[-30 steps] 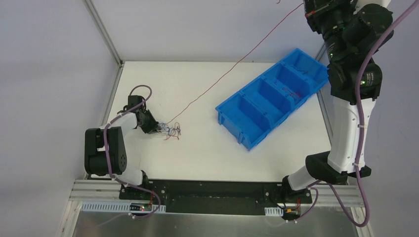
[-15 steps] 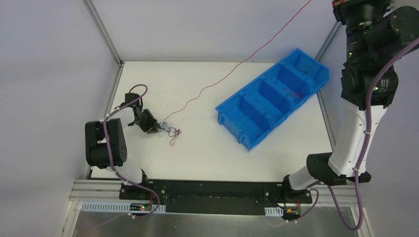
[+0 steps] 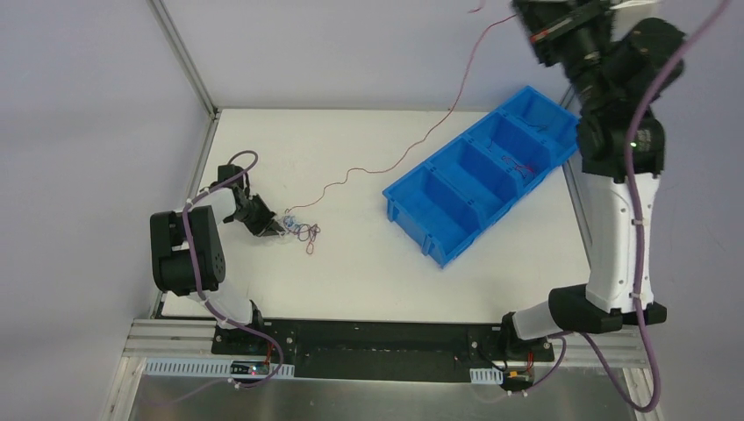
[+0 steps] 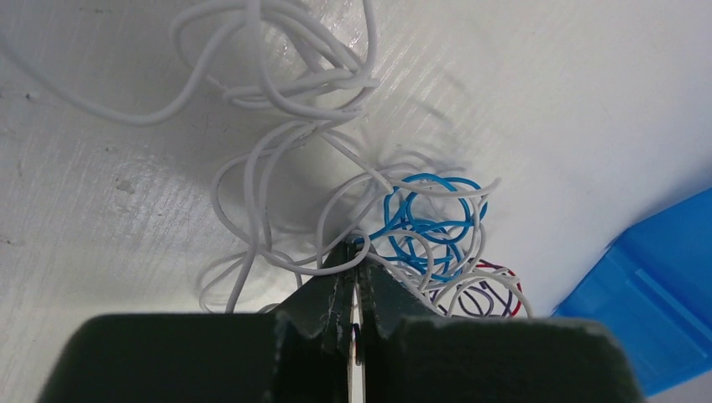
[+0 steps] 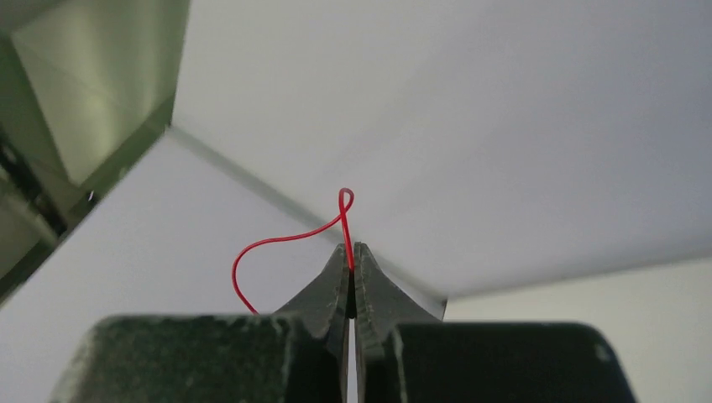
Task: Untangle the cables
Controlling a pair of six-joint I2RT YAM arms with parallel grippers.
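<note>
The left wrist view shows white and blue loops: left gripper (image 4: 354,269) pinches cables (image 4: 420,220). Right gripper (image 5: 351,265), raised far right, pinches red wire (image 5: 284,241). Bin (image 3: 452,246), second-farthest compartment: red strands (image 3: 519,165).

Bright, even lighting; soft shadows beneath cables (image 4: 327,80), wrist views sharp

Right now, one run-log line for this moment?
left gripper: shut on cable tangle | right gripper: shut on red wire, held high | blue bin: on table
</note>
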